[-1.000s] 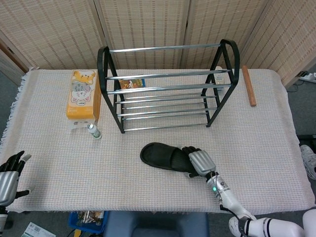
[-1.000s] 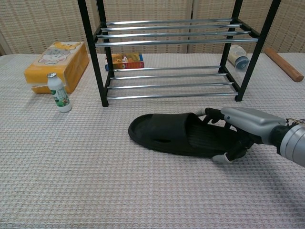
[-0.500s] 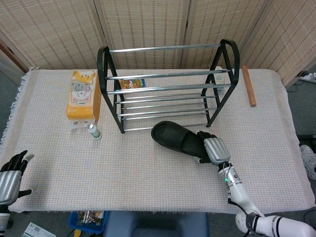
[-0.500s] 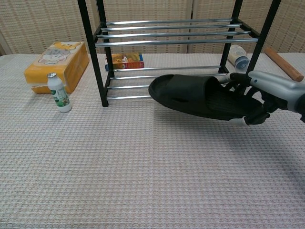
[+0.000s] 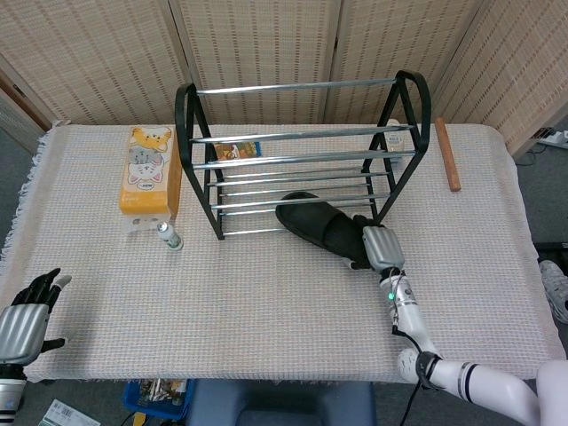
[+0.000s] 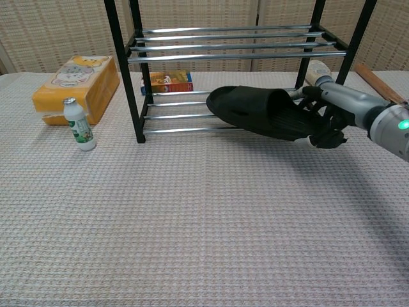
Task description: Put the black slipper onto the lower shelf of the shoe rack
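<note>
The black slipper [image 5: 317, 223] [image 6: 255, 112] hangs tilted at the front of the black shoe rack [image 5: 189, 133] [image 6: 121, 51], its toe over the chrome bars of the lower shelf [image 5: 257, 202] [image 6: 192, 115]. My right hand [image 5: 377, 248] [image 6: 332, 114] grips its heel end from the right, fingers wrapped around the sole. My left hand [image 5: 25, 321] shows only in the head view, at the table's front left edge, holding nothing with fingers apart.
An orange tissue box [image 5: 145, 173] [image 6: 78, 86] and a small white bottle [image 5: 169, 236] [image 6: 79, 125] stand left of the rack. Behind the rack lie a small colourful box [image 5: 238, 150] [image 6: 167, 82] and a white bottle [image 6: 318, 75]. A wooden stick [image 5: 447, 153] [image 6: 380, 84] lies far right.
My right hand lifted the slipper off the cloth and carried it away from me to the rack's lower shelf. The left hand shifted slightly at the table edge.
</note>
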Robot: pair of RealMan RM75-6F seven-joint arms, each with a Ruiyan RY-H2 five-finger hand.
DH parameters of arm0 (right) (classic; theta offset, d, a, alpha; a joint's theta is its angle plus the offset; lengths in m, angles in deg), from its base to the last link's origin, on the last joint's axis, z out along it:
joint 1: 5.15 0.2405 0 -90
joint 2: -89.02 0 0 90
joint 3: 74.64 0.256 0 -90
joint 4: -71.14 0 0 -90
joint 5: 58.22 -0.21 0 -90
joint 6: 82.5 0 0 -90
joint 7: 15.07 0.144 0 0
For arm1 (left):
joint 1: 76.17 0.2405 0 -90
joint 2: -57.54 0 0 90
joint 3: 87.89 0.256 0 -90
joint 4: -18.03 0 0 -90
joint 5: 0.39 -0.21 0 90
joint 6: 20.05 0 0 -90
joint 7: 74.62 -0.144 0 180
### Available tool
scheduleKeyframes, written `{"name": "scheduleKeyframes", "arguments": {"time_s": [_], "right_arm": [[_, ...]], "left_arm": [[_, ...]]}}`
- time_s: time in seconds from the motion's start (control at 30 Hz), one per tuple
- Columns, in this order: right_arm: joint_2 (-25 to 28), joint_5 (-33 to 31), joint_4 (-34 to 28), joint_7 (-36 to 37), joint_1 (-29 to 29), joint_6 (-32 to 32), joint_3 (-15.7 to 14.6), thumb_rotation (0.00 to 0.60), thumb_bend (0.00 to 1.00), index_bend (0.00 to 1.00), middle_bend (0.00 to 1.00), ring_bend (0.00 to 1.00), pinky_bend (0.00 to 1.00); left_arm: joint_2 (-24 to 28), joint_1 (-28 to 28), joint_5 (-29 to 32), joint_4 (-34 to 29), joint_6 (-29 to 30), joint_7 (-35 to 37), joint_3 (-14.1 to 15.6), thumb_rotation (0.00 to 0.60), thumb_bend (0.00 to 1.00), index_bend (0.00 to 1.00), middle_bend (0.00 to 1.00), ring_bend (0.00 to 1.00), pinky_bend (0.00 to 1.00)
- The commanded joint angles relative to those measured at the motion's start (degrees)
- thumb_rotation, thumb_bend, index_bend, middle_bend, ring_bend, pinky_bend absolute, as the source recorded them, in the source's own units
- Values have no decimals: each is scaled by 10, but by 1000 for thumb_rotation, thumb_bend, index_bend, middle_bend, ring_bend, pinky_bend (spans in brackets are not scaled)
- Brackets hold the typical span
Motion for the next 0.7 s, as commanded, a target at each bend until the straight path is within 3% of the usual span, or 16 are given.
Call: {"name": "scheduleKeyframes", "arguments": {"time_s": [0.03, 0.37, 0.57, 0.7], "right_arm": [[-29, -27, 31, -13, 27, 12, 17, 600, 621, 147, 265, 240, 469], [-94, -99, 118, -50, 106, 43, 53, 600, 599, 141, 199, 225, 469], [-114, -133, 156, -69, 141, 55, 66, 600, 558, 33, 141, 185, 466], [-120, -144, 170, -64, 151, 65, 69, 600, 477, 0, 91, 122, 393]], "left_arm": [[1, 1, 2, 0, -1, 0, 0, 600, 175, 164, 85, 110, 250], [10, 7, 10, -4, 1, -1, 4, 600, 175, 162, 85, 110, 250], [14, 13, 17, 0, 1, 4, 5, 600, 176, 162, 85, 110, 250], [14, 14, 18, 3, 0, 7, 6, 600, 175, 162, 85, 110, 250]]}}
